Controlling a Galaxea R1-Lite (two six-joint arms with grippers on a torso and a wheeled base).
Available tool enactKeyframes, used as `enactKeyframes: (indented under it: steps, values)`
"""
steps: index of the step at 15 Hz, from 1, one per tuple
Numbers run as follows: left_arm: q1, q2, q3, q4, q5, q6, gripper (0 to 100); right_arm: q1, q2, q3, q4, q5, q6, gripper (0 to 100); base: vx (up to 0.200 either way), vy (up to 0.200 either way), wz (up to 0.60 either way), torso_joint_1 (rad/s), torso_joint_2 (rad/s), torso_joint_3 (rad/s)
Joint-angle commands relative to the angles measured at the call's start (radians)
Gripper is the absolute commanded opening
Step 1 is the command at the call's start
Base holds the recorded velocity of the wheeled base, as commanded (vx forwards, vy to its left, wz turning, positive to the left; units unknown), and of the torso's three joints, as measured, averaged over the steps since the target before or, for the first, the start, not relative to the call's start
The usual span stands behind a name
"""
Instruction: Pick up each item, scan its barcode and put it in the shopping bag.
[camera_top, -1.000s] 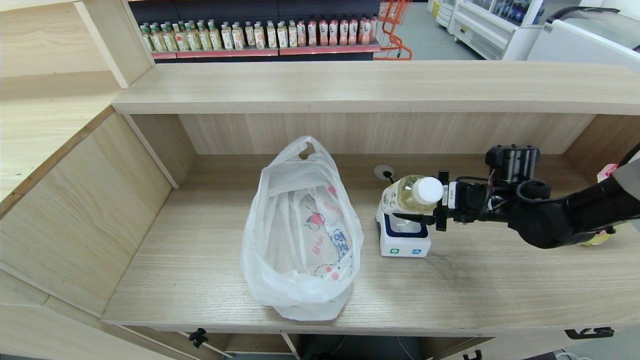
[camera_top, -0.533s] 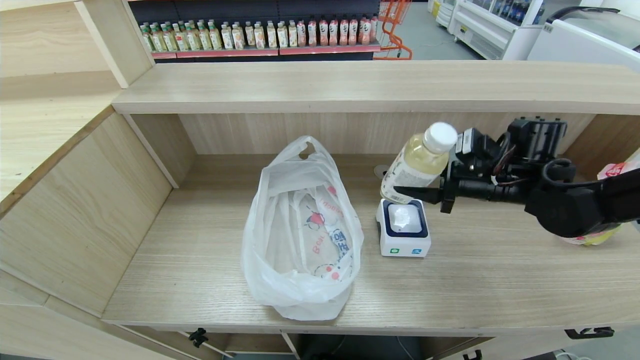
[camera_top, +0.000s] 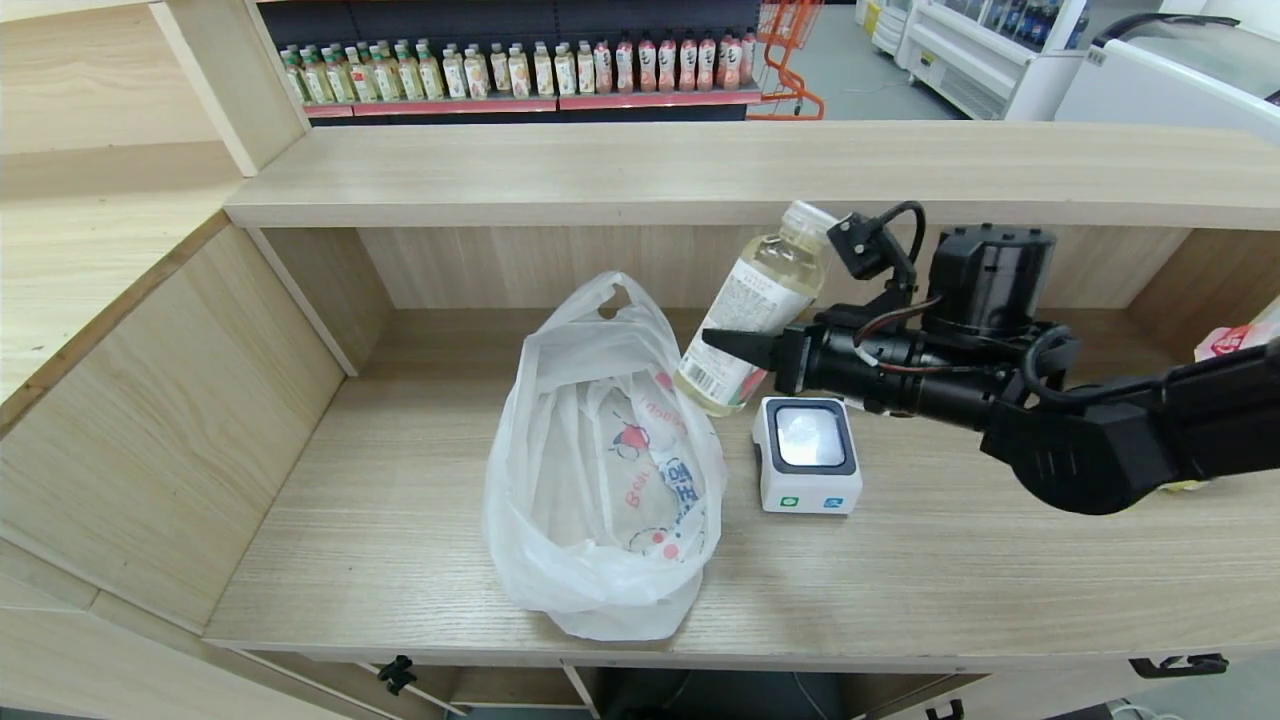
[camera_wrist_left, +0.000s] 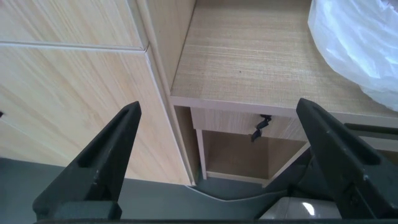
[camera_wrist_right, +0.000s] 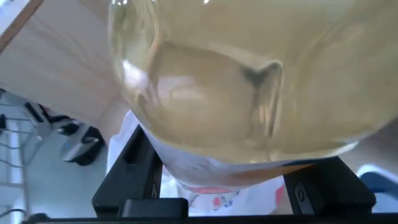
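Note:
A clear bottle (camera_top: 752, 308) of pale yellow drink with a white label hangs tilted in the air, its base just above the right rim of the white shopping bag (camera_top: 600, 470). My right gripper (camera_top: 762, 340) is shut on the bottle's middle; the bottle's upper part looms close in the right wrist view. The bag stands open mid-counter with printed packets inside. The white scanner (camera_top: 808, 453) with a dark glass top sits to the right of the bag, below my right arm. My left gripper (camera_wrist_left: 217, 162) is open, held low off the counter's front left edge, with nothing between its fingers.
A wooden shelf (camera_top: 760, 170) overhangs the back of the counter, and a slanted side panel (camera_top: 170, 420) closes the left. Part of a pink and yellow packet (camera_top: 1225, 345) lies at the far right. A cable hole (camera_top: 767, 344) sits behind the scanner.
My right gripper has lifted the bottle off the scanner and carried it up and to the left, toward the bag. The bottle's base now points at the bag's rim.

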Motion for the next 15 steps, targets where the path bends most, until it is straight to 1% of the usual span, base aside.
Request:
enactKeyframes:
  steps: [1,2,4,6,8,11,12,13,15]
  values:
    - [0.000,0.002,0.000,0.000,0.000,0.000,100,0.041,0.064,0.003,0.000,-0.003,0.090,0,0.000,0.000,0.00,0.000,0.00,0.000]
    - [0.000,0.000,0.000,0.000,0.000,0.000,100,0.055,0.081,-0.002,0.000,-0.003,0.133,0,0.000,0.000,0.00,0.000,0.00,0.000]
    - [0.000,0.002,0.000,0.000,0.000,0.000,100,0.068,0.110,-0.002,-0.003,-0.004,0.130,0,0.000,0.000,0.00,0.000,0.00,0.000]
    - [0.000,0.000,0.000,0.000,0.000,0.000,100,0.093,0.179,-0.003,-0.067,-0.018,0.099,0,0.000,0.000,0.00,0.000,0.00,0.000]
    - [0.000,0.000,0.000,0.000,0.000,0.000,100,0.115,0.230,-0.013,-0.099,-0.039,0.079,0,0.000,0.000,0.00,0.000,0.00,0.000]
    - [0.000,0.002,0.000,0.000,0.000,0.000,100,0.127,0.291,-0.022,-0.161,-0.041,0.027,0,0.000,0.000,0.00,0.000,0.00,0.000]
    - [0.000,0.002,0.000,0.000,0.000,0.000,100,0.130,0.327,-0.052,-0.213,-0.041,-0.004,0,0.000,0.000,0.00,0.000,0.00,0.000]
    - [0.000,0.002,0.000,0.000,0.000,0.000,100,0.138,0.347,-0.068,-0.234,-0.042,-0.014,0,0.000,0.000,0.00,0.000,0.00,0.000]
    - [0.000,0.000,0.000,0.000,0.000,0.000,100,0.139,0.377,-0.094,-0.244,-0.042,-0.097,0,0.000,0.000,0.00,0.000,0.00,0.000]
